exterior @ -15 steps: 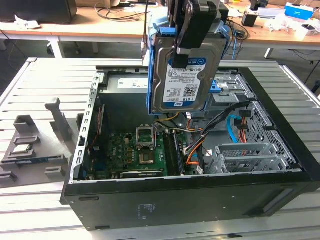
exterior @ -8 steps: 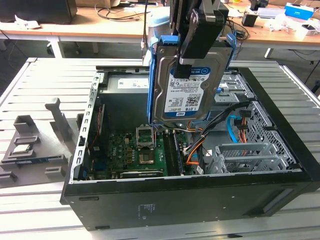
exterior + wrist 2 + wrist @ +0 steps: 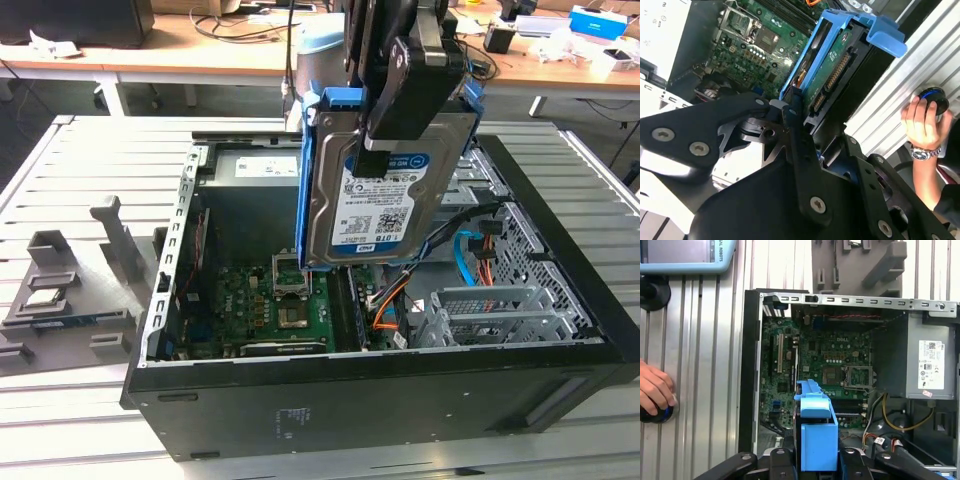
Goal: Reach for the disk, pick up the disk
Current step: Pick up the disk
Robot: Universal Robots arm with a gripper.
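Observation:
The disk (image 3: pixel 370 215), a silver-grey hard drive with a blue-and-white label and a blue edge rail, hangs upright above the open computer case (image 3: pixel 380 385). My gripper (image 3: pixel 370 150) is shut on it from above, with one black finger lying across the labelled face. In the first wrist view the disk (image 3: pixel 817 440) (image 3: pixel 835 60) shows edge-on, blue rail outward, between the black fingers (image 3: pixel 782 460). Its lower edge is above the motherboard (image 3: pixel 270 300) and touches nothing.
Cables and a metal drive cage (image 3: pixel 490 310) fill the case on the exterior view's right. A grey fixture (image 3: pixel 70 290) with small parts lies on the slatted table to the exterior view's left. A person's hand (image 3: pixel 655 387) rests on a round knob beside the case.

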